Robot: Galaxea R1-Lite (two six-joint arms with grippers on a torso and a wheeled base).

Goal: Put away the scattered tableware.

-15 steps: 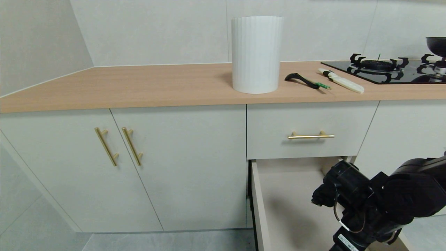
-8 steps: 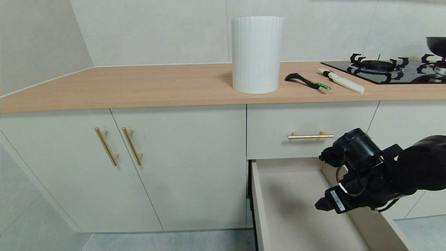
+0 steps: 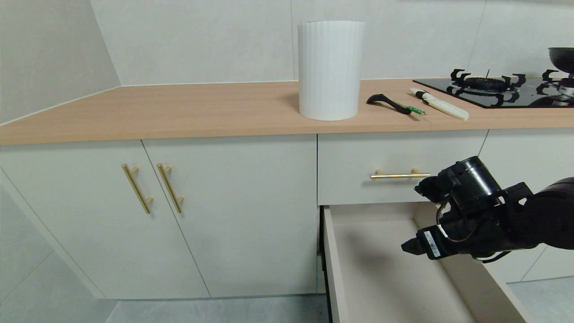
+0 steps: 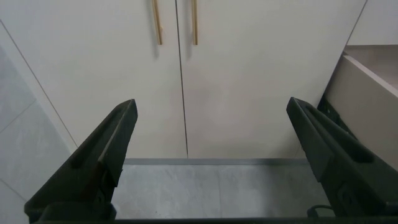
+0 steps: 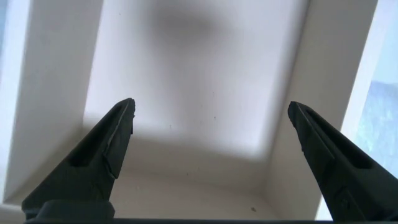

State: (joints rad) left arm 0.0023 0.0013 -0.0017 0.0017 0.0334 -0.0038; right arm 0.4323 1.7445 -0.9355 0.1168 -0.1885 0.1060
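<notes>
A black spoon with a green handle (image 3: 391, 103) and a white knife (image 3: 440, 104) lie on the wooden countertop (image 3: 179, 110), to the right of a tall white ribbed container (image 3: 330, 69). Below them the lower drawer (image 3: 334, 269) stands pulled out, with a bare floor (image 5: 193, 93). My right gripper (image 3: 409, 248) hangs over the drawer's right side, open (image 5: 211, 162), with nothing between its fingers. My left gripper (image 4: 211, 162) is open too, low down and facing the cabinet doors (image 4: 180, 74).
A closed drawer with a gold handle (image 3: 400, 175) sits just above the open one. A black gas hob (image 3: 493, 87) with a dark pan (image 3: 563, 56) is at the counter's right end. Two cabinet doors with gold handles (image 3: 152, 188) are to the left.
My right arm has risen from low in the open drawer to above its right side, and its wrist has turned. The items on the countertop have not moved.
</notes>
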